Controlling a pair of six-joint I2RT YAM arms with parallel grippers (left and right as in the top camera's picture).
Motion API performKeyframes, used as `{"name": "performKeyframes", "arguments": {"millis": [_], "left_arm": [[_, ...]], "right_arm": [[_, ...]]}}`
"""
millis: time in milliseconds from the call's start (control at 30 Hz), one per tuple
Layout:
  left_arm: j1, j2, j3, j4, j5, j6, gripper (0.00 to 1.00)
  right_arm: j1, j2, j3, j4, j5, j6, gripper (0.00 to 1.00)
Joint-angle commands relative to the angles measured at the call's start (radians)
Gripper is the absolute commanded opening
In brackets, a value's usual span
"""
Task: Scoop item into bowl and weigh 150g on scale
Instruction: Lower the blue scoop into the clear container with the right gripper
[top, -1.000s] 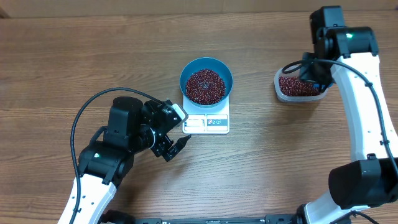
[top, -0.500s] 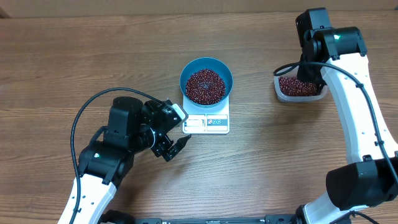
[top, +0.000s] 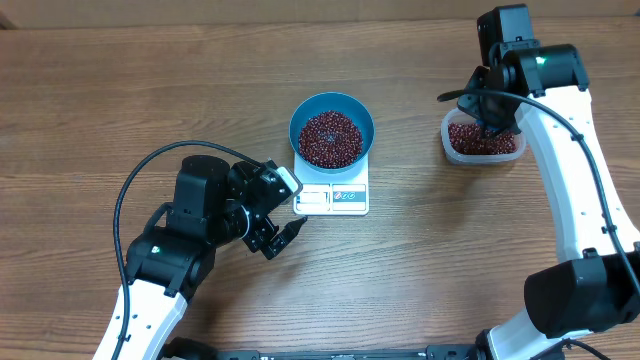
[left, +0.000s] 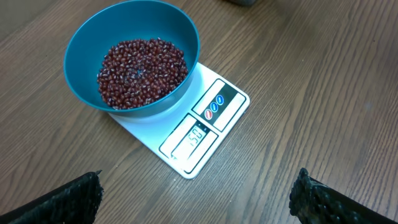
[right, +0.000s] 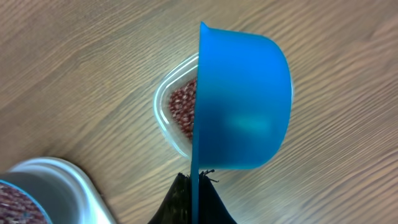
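The right jaws are pinched tight on the thin handle of the small blue scoop (right: 242, 102), which in the wrist view hangs on its side with its mouth turned toward the clear tub (right: 163, 93); whether it carries anything cannot be seen from its back. Seen from overhead, scoop and jaws hover over the 12 o'clock edge of the tub, which sits near the table (top: 120, 80) edge at about 2 o'clock and holds a shallow layer of spare beans (right: 183, 111). The left jaws stand wide apart and hold nothing, parked high above the table at about 8 o'clock from the scale (left: 233, 99), well clear of its platform. The blue bowl (left: 81, 56) rests squarely on the scale near the table's centre, with the item (left: 142, 71) heaped inside it and the display at the bowl's 6 o'clock side. The digits look close to the target, but they are too small to read with certainty. My judgement is that the weighing is nearly settled and the step in hand is fine adjustment or putting the scoop away. To do it well, keep the scoop's mouth over the tub so stray beans fall there and not on the table. Make any correction a few beans at a time, let the reading settle, and keep both arms off the bowl and platform.
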Motion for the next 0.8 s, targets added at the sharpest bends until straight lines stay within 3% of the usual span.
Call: {"name": "performKeyframes", "arguments": {"millis": [0,167,567,767], "left_arm": [[0.01,0.002,-0.005,0.003,0.018,-0.003,1.0],[0.01,0.002,-0.005,0.003,0.018,-0.003,0.99],[0.01,0.002,-0.005,0.003,0.018,-0.003,1.0],[0.01,0.002,-0.005,0.003,0.018,-0.003,1.0]], "right_arm": [[0.003,-0.011,-0.031,0.012,-0.031,0.158,0.04],[0.003,0.005,-0.069,0.049,-0.031,0.238,0.04],[0.003,0.007,-0.272,0.322,-0.027,0.24,0.04],[0.003,0.007,-0.305,0.367,0.007,0.264,0.04]]}}
